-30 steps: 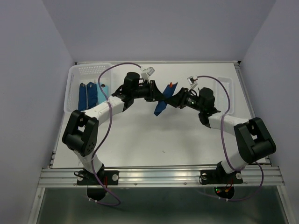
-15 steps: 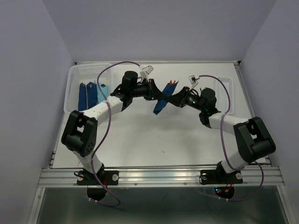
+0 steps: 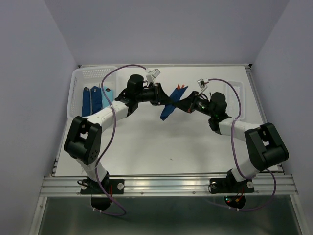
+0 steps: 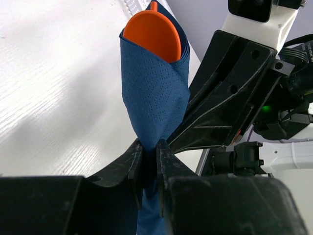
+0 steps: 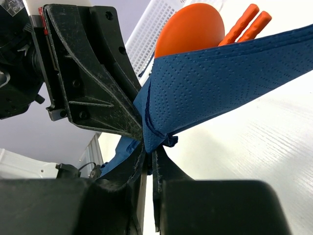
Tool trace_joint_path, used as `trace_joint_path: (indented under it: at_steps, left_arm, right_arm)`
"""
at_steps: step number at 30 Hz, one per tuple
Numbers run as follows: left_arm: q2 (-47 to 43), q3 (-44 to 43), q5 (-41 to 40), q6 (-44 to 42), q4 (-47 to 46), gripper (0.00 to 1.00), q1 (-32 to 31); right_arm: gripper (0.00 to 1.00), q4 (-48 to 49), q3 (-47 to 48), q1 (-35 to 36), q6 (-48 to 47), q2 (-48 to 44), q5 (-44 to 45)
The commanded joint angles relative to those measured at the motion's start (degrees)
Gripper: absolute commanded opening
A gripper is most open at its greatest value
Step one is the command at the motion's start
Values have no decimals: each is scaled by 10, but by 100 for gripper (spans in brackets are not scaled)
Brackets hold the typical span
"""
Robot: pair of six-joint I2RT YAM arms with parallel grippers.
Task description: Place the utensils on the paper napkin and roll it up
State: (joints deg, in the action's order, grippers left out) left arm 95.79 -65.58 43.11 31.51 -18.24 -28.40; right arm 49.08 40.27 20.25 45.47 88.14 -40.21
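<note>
The dark navy paper napkin [image 3: 168,110] hangs rolled above the table between both arms, with orange utensils [image 3: 181,87] sticking out of its upper end. In the left wrist view the napkin [image 4: 154,93] wraps an orange spoon bowl [image 4: 152,34], and my left gripper [image 4: 149,147] is shut on its lower part. In the right wrist view the roll [image 5: 220,83] shows the spoon bowl [image 5: 190,29] and two orange handles [image 5: 244,22]. My right gripper [image 5: 149,149] is shut on the roll's bottom fold, right against the left gripper's fingers [image 5: 112,107].
A white basket [image 3: 93,75] at the back left holds dark blue rolls [image 3: 90,100] and a light blue roll [image 3: 108,95]. A white tray [image 3: 238,93] lies at the back right. A small dark speck [image 3: 171,158] sits on the table in front.
My right gripper's jaws have closed onto the napkin roll. The left gripper has kept its hold and hardly moved.
</note>
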Motion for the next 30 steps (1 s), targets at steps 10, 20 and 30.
trace_joint_path:
  at_steps: [10, 20, 30]
  left_arm:
    - [-57, -7, 19, -42, 19, 91, 11]
    - [-69, 12, 77, -26, -11, 99, 34]
    - [-52, 37, 134, 27, -88, 98, 23]
  right_arm:
    - [1, 18, 31, -2, -25, -18, -83]
    - [1, -89, 97, -2, -114, -9, -181]
    - [1, -152, 147, -2, -166, 8, -202]
